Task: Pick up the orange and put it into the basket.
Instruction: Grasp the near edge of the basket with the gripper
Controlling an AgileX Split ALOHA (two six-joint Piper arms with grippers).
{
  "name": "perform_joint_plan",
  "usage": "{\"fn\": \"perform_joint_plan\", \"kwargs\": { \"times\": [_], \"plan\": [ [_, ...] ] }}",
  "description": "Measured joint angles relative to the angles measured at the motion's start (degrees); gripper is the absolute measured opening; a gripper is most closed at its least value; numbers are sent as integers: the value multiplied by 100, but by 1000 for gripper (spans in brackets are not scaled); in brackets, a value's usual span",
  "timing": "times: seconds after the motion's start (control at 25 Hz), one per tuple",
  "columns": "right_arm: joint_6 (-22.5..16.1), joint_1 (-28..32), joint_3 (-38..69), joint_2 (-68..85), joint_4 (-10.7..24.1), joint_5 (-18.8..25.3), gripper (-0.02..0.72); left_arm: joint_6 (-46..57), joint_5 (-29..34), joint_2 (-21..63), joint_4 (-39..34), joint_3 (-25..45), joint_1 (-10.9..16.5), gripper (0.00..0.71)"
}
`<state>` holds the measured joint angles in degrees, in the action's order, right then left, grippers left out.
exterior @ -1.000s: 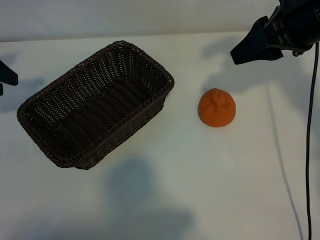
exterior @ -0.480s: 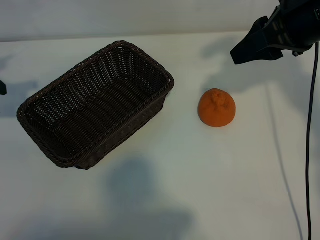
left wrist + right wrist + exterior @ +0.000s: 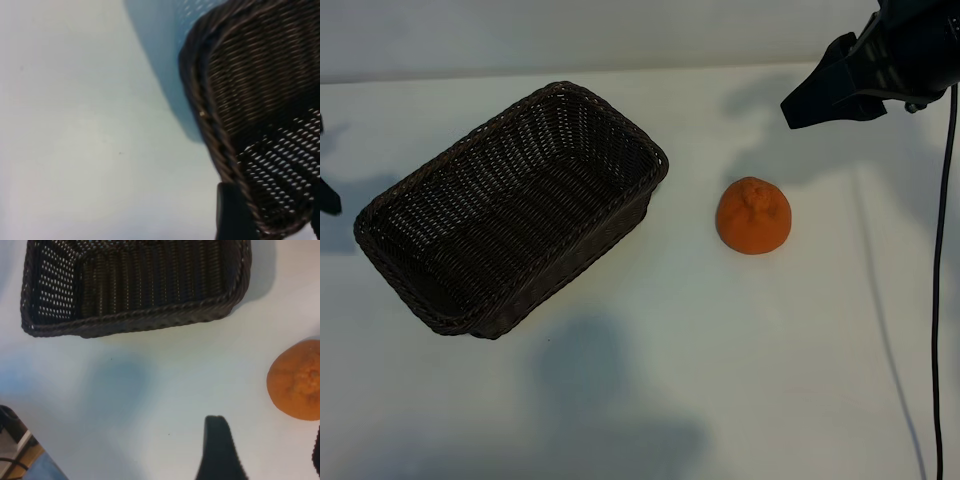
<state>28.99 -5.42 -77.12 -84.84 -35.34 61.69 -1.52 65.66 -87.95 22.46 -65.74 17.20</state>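
The orange (image 3: 753,215) lies on the white table, to the right of the basket (image 3: 612,113), with a gap between them. The dark-brown wicker basket stands slanted at centre left with nothing in it. My right gripper (image 3: 808,102) hangs at the far right, above and beyond the orange, open and holding nothing. In the right wrist view the orange (image 3: 297,385) lies off to one side of my open right gripper (image 3: 267,452), and the basket (image 3: 150,316) lies farther off. Only a tip of my left gripper (image 3: 326,196) shows at the left edge. The left wrist view shows it (image 3: 272,220) open over a corner of the basket (image 3: 199,97).
A black cable (image 3: 937,300) runs down the right side of the table. Bare white tabletop (image 3: 720,380) stretches in front of the basket and the orange. Soft shadows lie on it.
The left gripper's tip at the left edge has slid toward the near side of the table. The right arm, the orange and the basket have not moved.
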Motion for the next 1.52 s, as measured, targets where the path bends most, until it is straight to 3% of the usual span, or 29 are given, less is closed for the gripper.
{"fn": "perform_joint_plan", "kwargs": {
  "times": [0.48, 1.12, 1.52],
  "plan": [
    [0, 0, 0, 0, 0, -6, 444, 2, -1233, -243, 7, 1020, 0, 423],
    [0, 0, 0, 0, 0, -11, 444, 8, -1563, -643, 481, 1046, 0, 423],
    [0, 0, 0, 0, 0, -28, 444, 8, -1955, -1062, 735, 1046, -311, 423]
  ]
}}
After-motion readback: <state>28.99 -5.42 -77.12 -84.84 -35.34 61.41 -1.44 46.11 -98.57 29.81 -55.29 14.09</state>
